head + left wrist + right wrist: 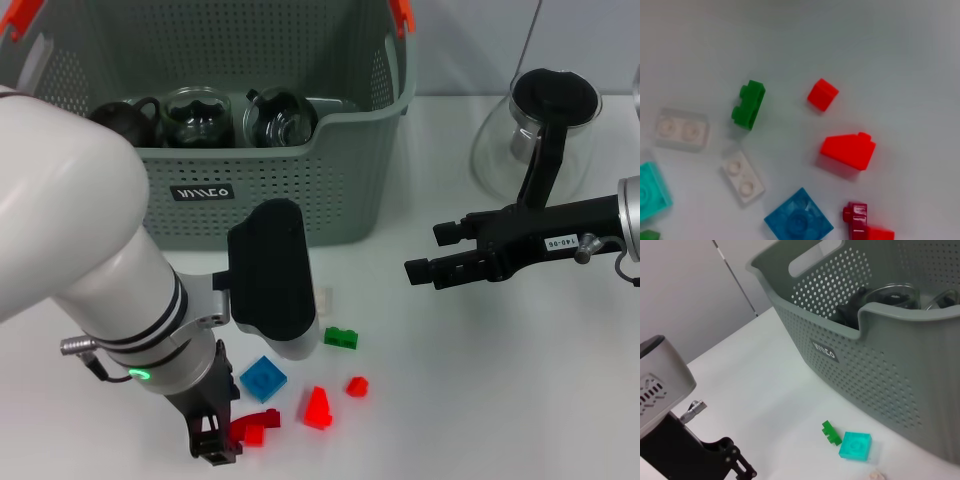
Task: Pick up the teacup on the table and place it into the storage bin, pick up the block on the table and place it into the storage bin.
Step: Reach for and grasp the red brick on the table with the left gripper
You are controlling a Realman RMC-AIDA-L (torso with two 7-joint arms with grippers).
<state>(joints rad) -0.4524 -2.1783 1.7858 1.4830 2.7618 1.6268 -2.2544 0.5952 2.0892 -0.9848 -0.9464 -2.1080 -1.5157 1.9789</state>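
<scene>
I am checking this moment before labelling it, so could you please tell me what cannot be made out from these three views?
- Left gripper: head view, just above the bottom edge beside the dark red block; grip unclear.
- Clear block: head view, mostly hidden behind the left arm's black wrist housing.
- Storage bin contents: head view, the front wall hides the glassware's lower parts.
- Glass teapot: head view, partly covered by the right gripper.

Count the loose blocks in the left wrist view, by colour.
Red: 4, namely red cube, red wedge, dark red piece, bright red piece at the frame edge
Green: 2, namely green block, green sliver mostly cut off
Blue: 1, blue block
Teal: 1, teal block
Clear or white: 2, namely clear block, white block
Total: 10
</scene>
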